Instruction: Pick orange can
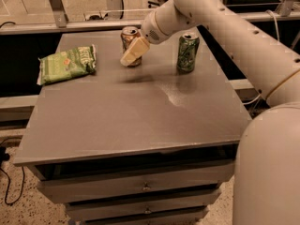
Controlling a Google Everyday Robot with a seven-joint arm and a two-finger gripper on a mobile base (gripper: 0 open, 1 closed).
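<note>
The orange can (128, 40) stands upright near the far edge of the grey table (131, 111), copper-coloured with a silver top. My gripper (133, 53) hangs on the white arm that reaches in from the right. Its pale fingers (135, 49) lie right in front of the can and cover its middle and lower left side. I cannot tell whether they touch the can.
A green can (187, 52) stands upright to the right of the orange can. A green chip bag (67, 64) lies at the table's far left. Drawers run below the front edge. The white arm fills the right side of the view.
</note>
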